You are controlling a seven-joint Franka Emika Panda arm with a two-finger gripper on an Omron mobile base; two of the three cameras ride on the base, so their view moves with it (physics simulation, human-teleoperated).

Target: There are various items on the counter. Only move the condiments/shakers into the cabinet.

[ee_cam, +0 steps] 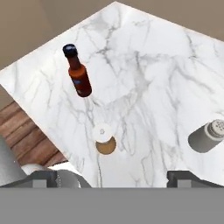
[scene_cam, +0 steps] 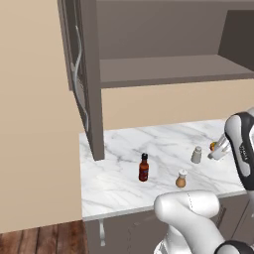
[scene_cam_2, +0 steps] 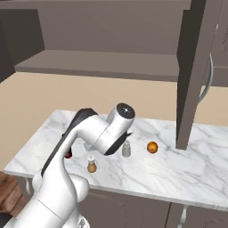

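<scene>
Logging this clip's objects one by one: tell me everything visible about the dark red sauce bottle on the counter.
The dark red sauce bottle is slim, with a narrow neck, a black cap and a dark label band on its glossy body. It stands upright and closed on the white marble counter, nearer the open cabinet door than the other items. The tan shaker stands apart from it. Nothing touches it but the counter; the pincer is not on it.

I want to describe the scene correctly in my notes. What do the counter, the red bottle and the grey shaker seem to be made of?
The counter looks like polished white marble, going by its grey veins. The red bottle seems to be dark red glass or plastic with a black cap; its faint sheen leaves this open. The grey shaker looks like dull metal with a lighter perforated top, though the rendering cannot confirm it.
</scene>
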